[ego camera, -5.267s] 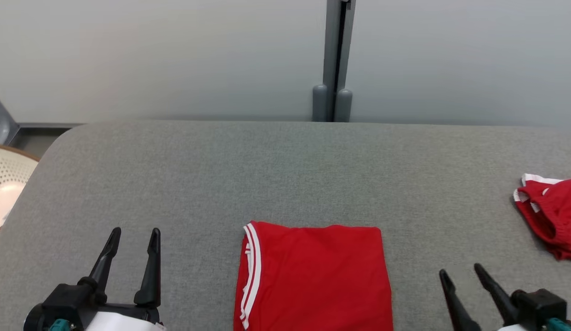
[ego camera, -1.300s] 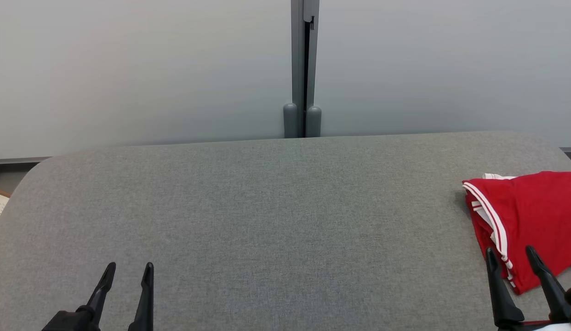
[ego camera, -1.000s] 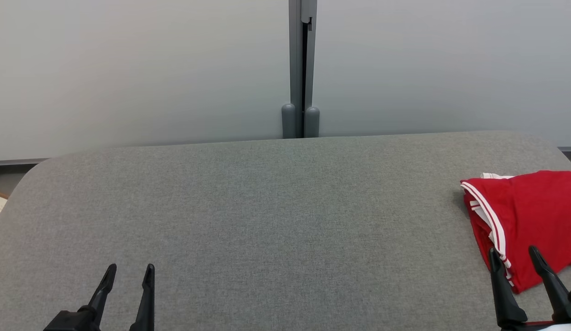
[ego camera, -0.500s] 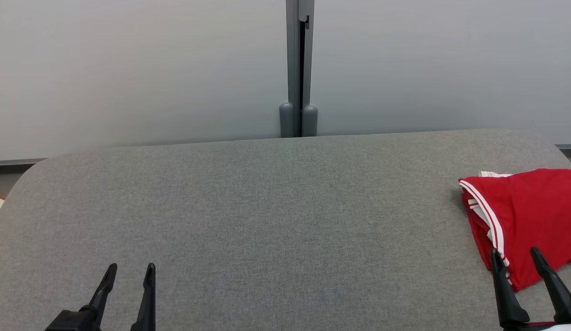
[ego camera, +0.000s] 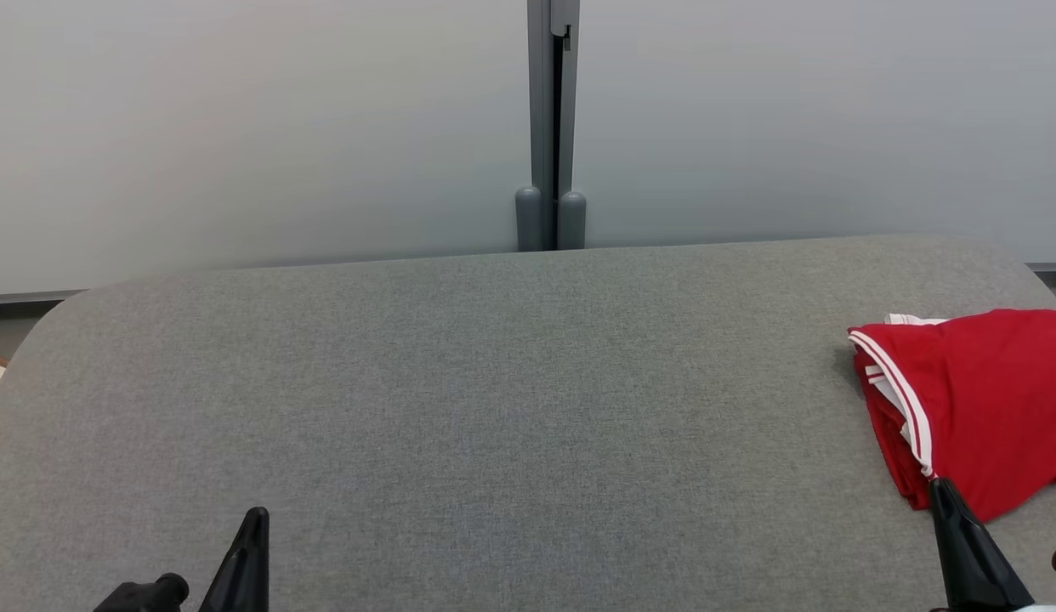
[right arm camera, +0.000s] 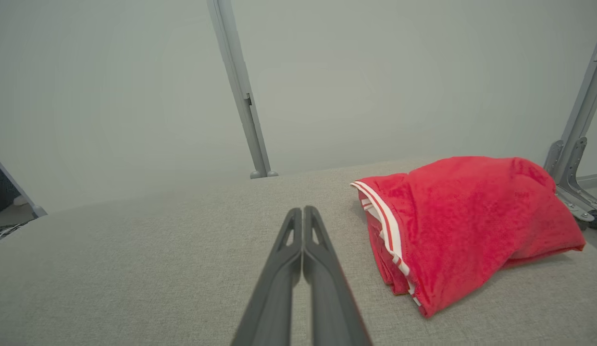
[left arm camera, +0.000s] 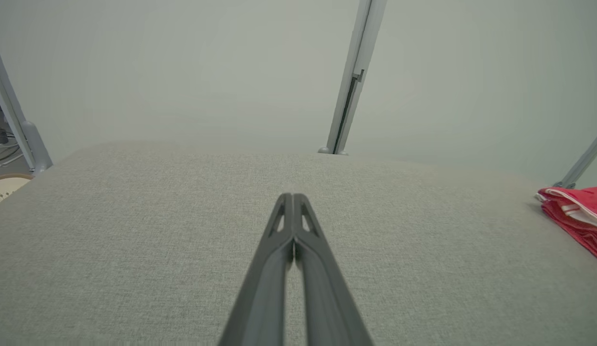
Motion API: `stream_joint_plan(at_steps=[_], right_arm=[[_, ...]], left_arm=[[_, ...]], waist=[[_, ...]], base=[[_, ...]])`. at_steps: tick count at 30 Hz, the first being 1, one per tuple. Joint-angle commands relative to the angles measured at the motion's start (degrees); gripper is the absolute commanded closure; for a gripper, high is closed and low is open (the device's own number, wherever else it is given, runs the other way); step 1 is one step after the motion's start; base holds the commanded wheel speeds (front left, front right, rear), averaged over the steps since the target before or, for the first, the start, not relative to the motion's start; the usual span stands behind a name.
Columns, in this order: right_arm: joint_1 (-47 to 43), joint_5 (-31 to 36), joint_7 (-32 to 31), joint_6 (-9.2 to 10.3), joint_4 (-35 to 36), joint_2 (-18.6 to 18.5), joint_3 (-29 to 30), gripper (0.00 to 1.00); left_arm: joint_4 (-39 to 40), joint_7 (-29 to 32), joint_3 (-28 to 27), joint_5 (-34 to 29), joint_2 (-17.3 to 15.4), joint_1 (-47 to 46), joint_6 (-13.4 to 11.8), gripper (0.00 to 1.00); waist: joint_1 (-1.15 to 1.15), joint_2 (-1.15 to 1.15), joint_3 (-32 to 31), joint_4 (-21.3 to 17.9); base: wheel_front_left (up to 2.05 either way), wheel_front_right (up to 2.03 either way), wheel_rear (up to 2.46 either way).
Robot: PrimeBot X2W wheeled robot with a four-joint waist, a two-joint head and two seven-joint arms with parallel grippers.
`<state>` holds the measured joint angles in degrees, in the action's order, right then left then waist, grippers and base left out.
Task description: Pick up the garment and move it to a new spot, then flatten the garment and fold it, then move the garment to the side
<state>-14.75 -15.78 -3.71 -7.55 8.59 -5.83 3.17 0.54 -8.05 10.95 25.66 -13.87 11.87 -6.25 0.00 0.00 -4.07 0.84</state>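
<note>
The red garment (ego camera: 979, 399) with white stripes lies folded and a little humped at the right edge of the grey table (ego camera: 494, 408). It also lies in the right wrist view (right arm camera: 466, 221), and its edge is in the left wrist view (left arm camera: 575, 211). My right gripper (ego camera: 940, 486) is shut and empty, its tip just in front of the garment's near corner. In its own view the right gripper (right arm camera: 302, 209) has both fingers pressed together, left of the cloth. My left gripper (ego camera: 256, 514) is shut and empty at the lower left; its own view has the fingers (left arm camera: 292, 196) closed over bare table.
A grey partition wall with a vertical post (ego camera: 551, 127) stands behind the table. A metal bracket (right arm camera: 567, 163) stands past the table's right end. A sliver of a pale basket (left arm camera: 5, 185) lies beyond the left edge.
Both grippers have gone from open to shut, with nothing in them. The garment stays at the right edge. The camera has drifted slightly.
</note>
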Motion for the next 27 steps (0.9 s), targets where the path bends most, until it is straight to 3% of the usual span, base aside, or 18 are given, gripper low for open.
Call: stream_joint_plan(at_steps=[1,27], right_arm=[[1.68,-2.83,0.01,0.01,0.20,-0.31,0.24,1.00],[8.45,-28.44,-0.44,0.03,-7.56,0.22,0.70,1.00]], left_arm=[[0.47,0.26,-0.97,2.40,-0.40,-1.34,0.53,1.00],[-5.19,4.38,-5.69,25.03,2.69,-7.50,5.19,1.00]], waist=[[0.00,0.00,0.05,-0.01],[0.00,0.00,0.99,-0.19]], base=[[0.00,0.00,0.00],[0.00,0.00,0.00]])
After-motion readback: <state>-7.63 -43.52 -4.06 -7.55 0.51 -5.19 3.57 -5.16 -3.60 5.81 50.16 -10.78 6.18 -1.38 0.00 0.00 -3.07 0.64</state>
